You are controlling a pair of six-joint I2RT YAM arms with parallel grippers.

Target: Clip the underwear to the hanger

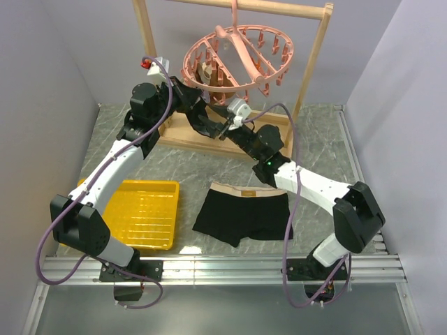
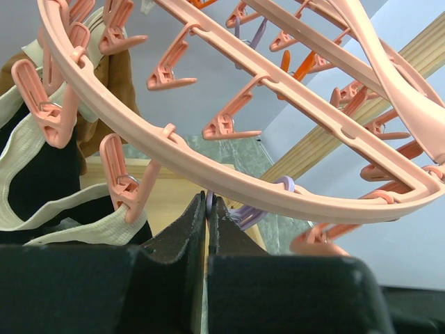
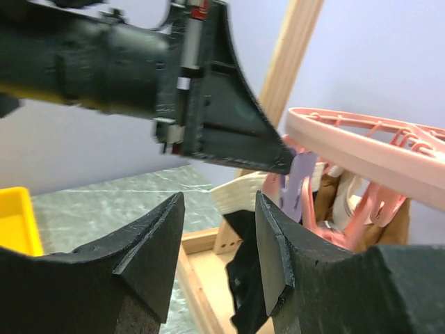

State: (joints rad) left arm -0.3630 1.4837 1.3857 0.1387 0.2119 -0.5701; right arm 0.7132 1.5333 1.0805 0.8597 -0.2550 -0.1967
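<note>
Up close: left gripper clenched on one lilac plastic peg of salmon-pink oval ring hanger
Only top view shows one black tan-waistband underwear flat on grey table; right gripper gapes empty.

White-and-black jointed arms, trailing purple cables

Table top: grey-green marbled surface, matt, evenly lit.
Left wall: plain pale lavender-grey panel along the table's left edge.
Far wall: same colour, plain.
Right wall: matching panel along the right edge.
Wooden rack: light wood, two uprights, top bar and flat base, standing far centre on the table.
Rails: ribbed aluminium strips across the near edge.
Light: soft, diffuse; faint shadows.
</note>
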